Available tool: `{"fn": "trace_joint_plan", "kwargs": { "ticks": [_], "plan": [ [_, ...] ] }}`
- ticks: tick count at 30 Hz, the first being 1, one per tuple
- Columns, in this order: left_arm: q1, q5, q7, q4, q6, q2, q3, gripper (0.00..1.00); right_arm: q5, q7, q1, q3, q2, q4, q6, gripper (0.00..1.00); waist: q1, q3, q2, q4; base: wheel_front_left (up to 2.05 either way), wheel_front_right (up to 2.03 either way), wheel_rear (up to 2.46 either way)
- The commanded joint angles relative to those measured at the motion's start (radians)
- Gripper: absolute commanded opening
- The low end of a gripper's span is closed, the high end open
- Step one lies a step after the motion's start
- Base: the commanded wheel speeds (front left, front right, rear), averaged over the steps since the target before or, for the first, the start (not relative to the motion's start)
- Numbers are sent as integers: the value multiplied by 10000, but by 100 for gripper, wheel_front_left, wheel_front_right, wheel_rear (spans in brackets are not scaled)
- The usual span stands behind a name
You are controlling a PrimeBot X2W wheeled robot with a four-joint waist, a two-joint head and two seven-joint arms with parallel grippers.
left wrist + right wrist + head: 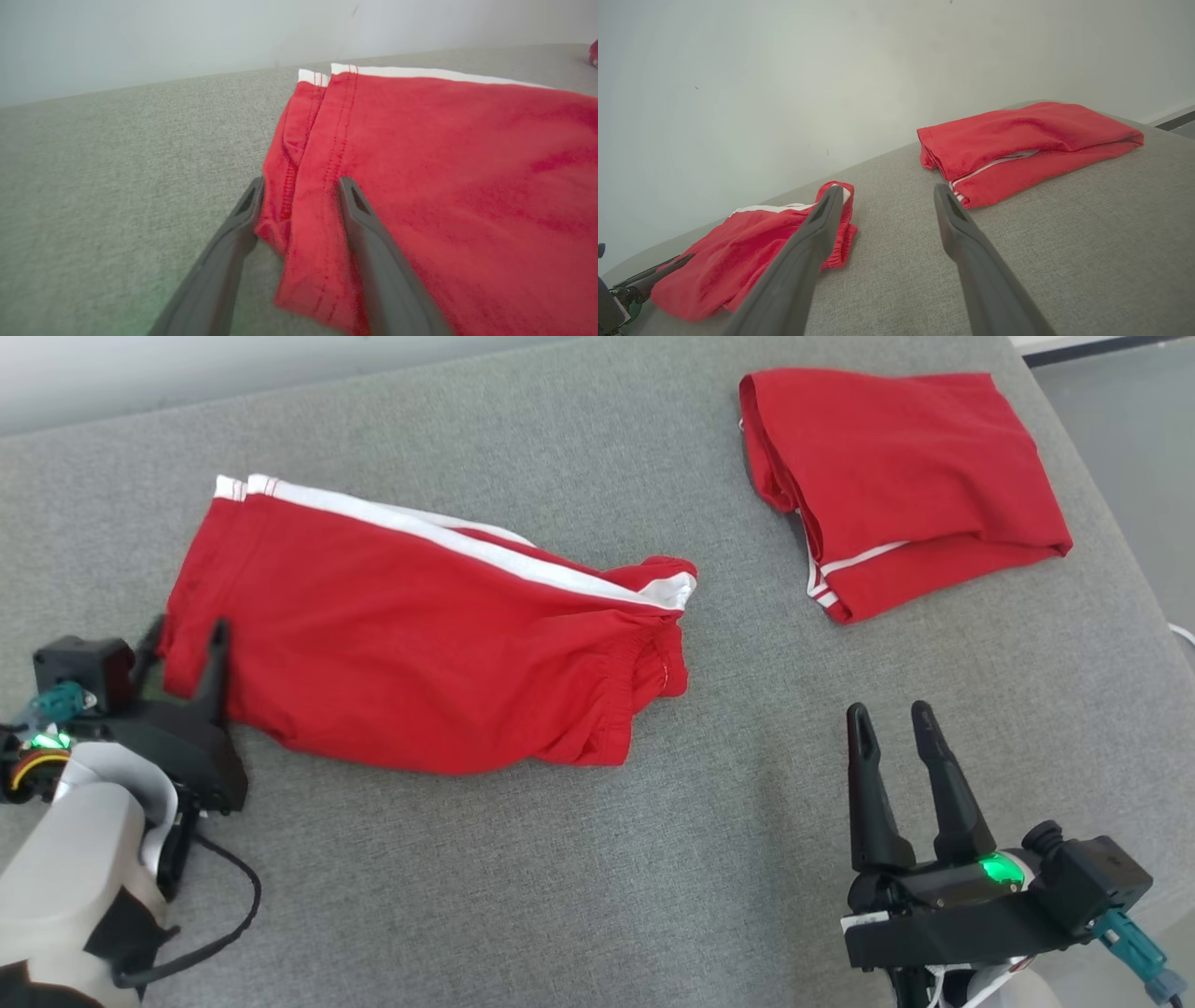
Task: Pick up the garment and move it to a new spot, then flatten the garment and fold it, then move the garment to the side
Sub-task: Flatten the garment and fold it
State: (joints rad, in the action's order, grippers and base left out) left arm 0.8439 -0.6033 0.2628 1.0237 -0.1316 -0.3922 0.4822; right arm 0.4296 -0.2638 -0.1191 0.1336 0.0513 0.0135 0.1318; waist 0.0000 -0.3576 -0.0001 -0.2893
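Left jaws spread, astride the hem of the red shorts (420,653) (fabric between them); right jaws spread too, gripping nothing.

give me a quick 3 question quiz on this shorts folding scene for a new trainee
1. Fill in: the folded red garment lies to the robot's ___ of the striped red shorts.
2. True or false: the right gripper is clamped on the folded red garment.
3. What sits between the fingers of the left gripper? A) the elastic waistband B) a leg hem corner of the striped red shorts C) nothing

Key
1. right
2. false: it is open, over the grey surface, apart from both pieces of cloth
3. B
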Motion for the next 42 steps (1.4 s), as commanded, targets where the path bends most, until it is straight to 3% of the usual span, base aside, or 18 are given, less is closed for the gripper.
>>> {"fn": "trace_joint_plan", "kwargs": {
  "ticks": [1, 10, 20, 32, 33, 34, 35, 42],
  "plan": [
    [-163, -72, 11, 186, 29, 91, 102, 0, -8, 0, 121, 35, -16, 5, -26, 100, 0, 88, 1, 42, 0, 0, 0],
    [-706, -319, 21, -431, 21, 370, 321, 0, -203, 1, 494, 144, -9, 125, -26, 100, 0, 1069, 1, 637, 0, 0, 0],
    [-2931, -399, 23, -2050, 37, 740, -457, 0, -252, 0, 1220, -99, -4, 472, -26, 100, 0, 2324, 1, 1697, 0, 0, 0],
    [-4816, 1, 24, -3335, 201, 993, -1284, 0, -382, 1, 1651, -207, -5, 856, -26, 100, 0, 2721, 1, 1995, 0, 0, 0],
    [-4908, 194, 24, -3497, 290, 1004, -1345, 37, -391, 1, 1630, -199, -6, 883, -26, 100, 0, 2738, 1, 1992, 0, 0, 0],
    [-5022, 403, 22, -3669, 343, 1033, -1431, 92, -401, 1, 1603, -198, -9, 902, -26, 100, 0, 2756, 1, 1989, 0, 0, 0],
    [-5138, 564, 24, -3880, 408, 1067, -1564, 100, -389, -1, 1598, -193, -9, 924, -26, 100, 0, 2771, 1, 1987, 0, 0, 0],
    [-6117, 1775, 23, -5753, 642, 1506, -2842, 100, -448, 1, 1508, -322, -8, 1032, -26, 100, 0, 2868, 1, 2066, 0, 0, 0]
  ]
}}
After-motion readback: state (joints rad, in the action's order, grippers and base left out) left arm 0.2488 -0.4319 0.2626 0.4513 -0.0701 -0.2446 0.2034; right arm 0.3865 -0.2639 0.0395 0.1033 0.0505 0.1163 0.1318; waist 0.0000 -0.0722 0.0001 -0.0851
